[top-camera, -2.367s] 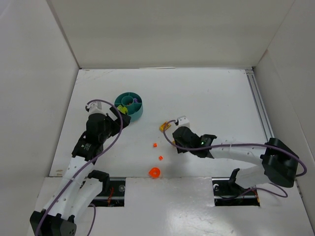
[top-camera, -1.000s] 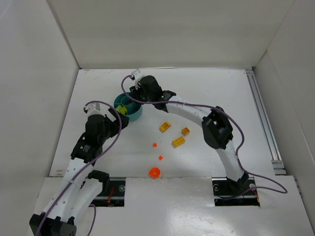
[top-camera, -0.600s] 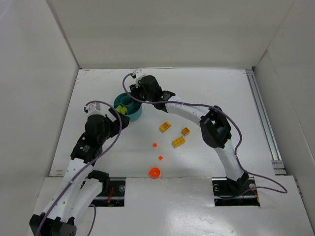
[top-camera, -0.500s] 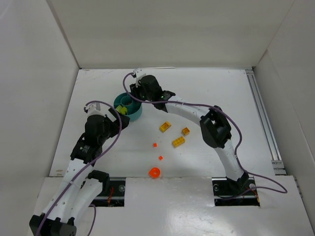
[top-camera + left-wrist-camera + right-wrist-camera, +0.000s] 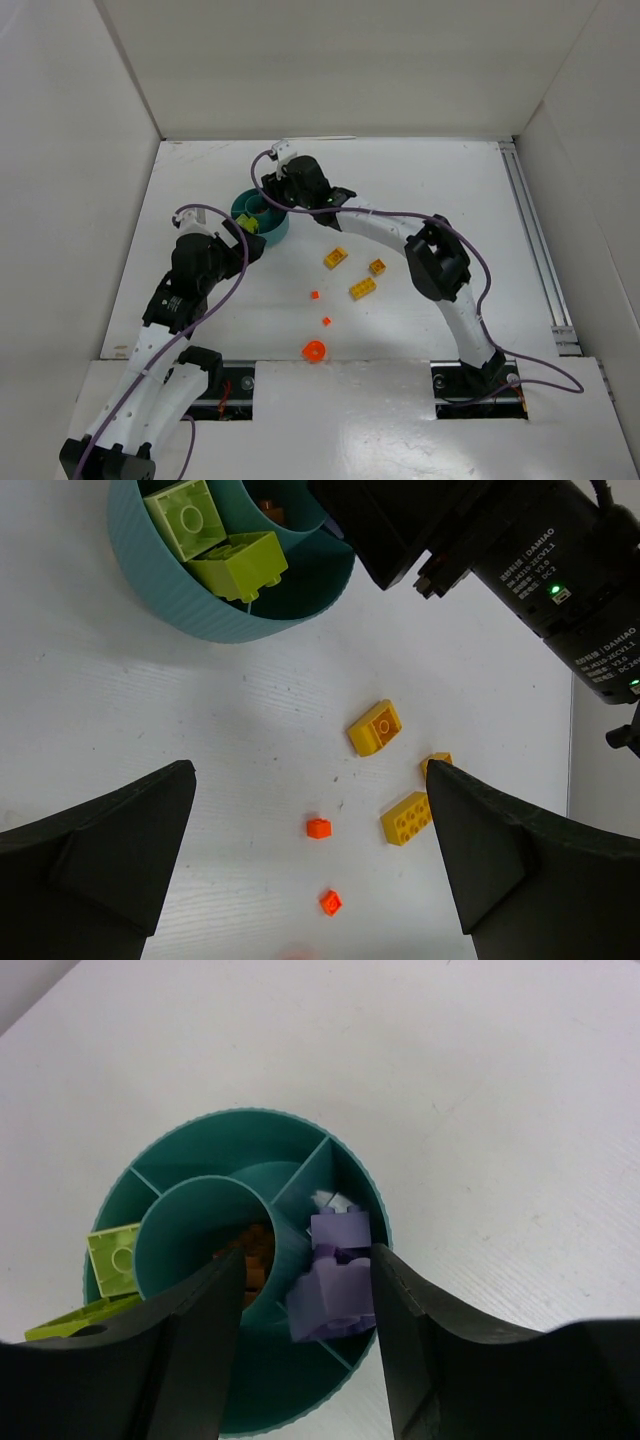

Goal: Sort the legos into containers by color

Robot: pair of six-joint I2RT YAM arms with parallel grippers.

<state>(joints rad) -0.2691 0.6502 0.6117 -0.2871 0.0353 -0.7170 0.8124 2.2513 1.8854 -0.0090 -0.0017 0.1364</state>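
Observation:
The round teal dish (image 5: 275, 229) stands left of the table's middle and also shows in the right wrist view (image 5: 200, 1150). It holds lime green bricks (image 5: 113, 1256), brown bricks (image 5: 255, 1250) in its central cup and purple bricks (image 5: 338, 1245) in one compartment. My right gripper (image 5: 272, 190) hovers over the dish, open (image 5: 308, 1260). A blurred purple brick (image 5: 332, 1298) sits beside its right finger. My left gripper (image 5: 240, 235) is open and empty (image 5: 310, 775) just beside the dish. Three yellow bricks (image 5: 335, 257) (image 5: 377, 266) (image 5: 363, 289) lie on the table.
Two small orange-red bits (image 5: 314, 295) (image 5: 326, 321) and an orange ring (image 5: 314, 350) lie nearer the front edge. The right arm (image 5: 380, 222) stretches across the table from its base. White walls enclose the table on three sides.
The right arm has swung from the yellow bricks at the table's middle to above the teal dish, uncovering two yellow bricks. Over the last second it has hardly moved. The left arm is still.

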